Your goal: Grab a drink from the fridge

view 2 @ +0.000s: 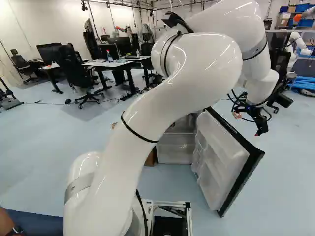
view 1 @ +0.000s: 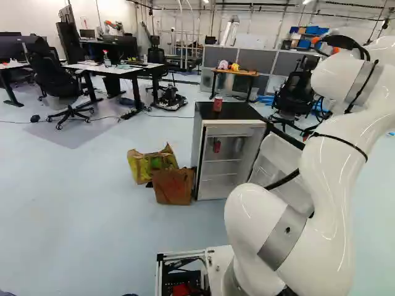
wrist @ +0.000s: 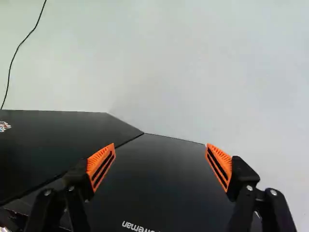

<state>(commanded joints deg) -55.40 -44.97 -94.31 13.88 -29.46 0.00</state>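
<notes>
Our gripper (view 2: 259,129) hangs near the open fridge door (view 2: 226,157), its 2 fingers (wrist: 101,166) spread wide. In the left base view, we see 1 red can (view 1: 217,105) on the mini fridge (view 1: 197,145), closer to its top's left edge than its right. Another red can (view 1: 216,146) sits inside, near the left wall. Outside that wall, we have 2 bags (view 1: 174,187) on the floor.

Fridge (view 1: 237,112) partly hidden by arm (view 1: 327,191)
</notes>
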